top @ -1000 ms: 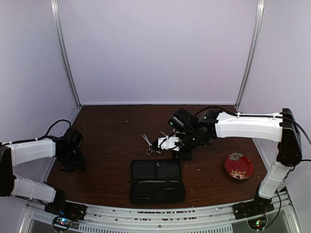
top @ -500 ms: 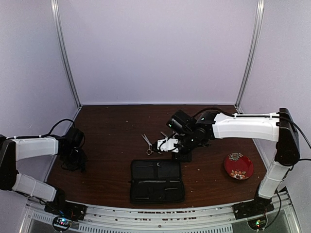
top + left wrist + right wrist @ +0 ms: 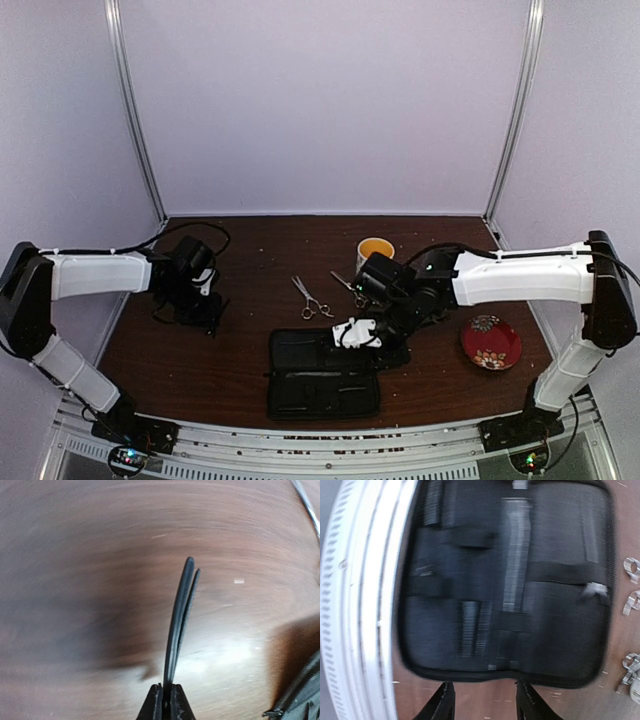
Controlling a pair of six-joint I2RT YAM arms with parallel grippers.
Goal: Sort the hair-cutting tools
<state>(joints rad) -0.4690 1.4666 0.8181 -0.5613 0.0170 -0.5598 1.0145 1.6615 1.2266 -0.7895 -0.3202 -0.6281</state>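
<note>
Both arms have moved toward the case point(image 3: 312, 385). The left gripper point(image 3: 166, 702) is now left of it and pinches a black clip point(image 3: 179, 625). The right gripper point(image 3: 484, 700) hangs spread and empty above it. Scissors point(image 3: 311, 298) lie behind the case, so I judge the clip goes in next.

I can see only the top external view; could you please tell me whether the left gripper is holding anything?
Observer: Yes; the left wrist view shows the left gripper shut on a thin black clip that sticks out over the table.
Operator: Thank you. And the right gripper?
Observer: Its wrist view shows the right gripper open and empty, just off one edge of the open black case.
Operator: What is inside the case?
Observer: That view is blurred: a greyish strip runs along its middle, but I cannot tell what it is.
</note>
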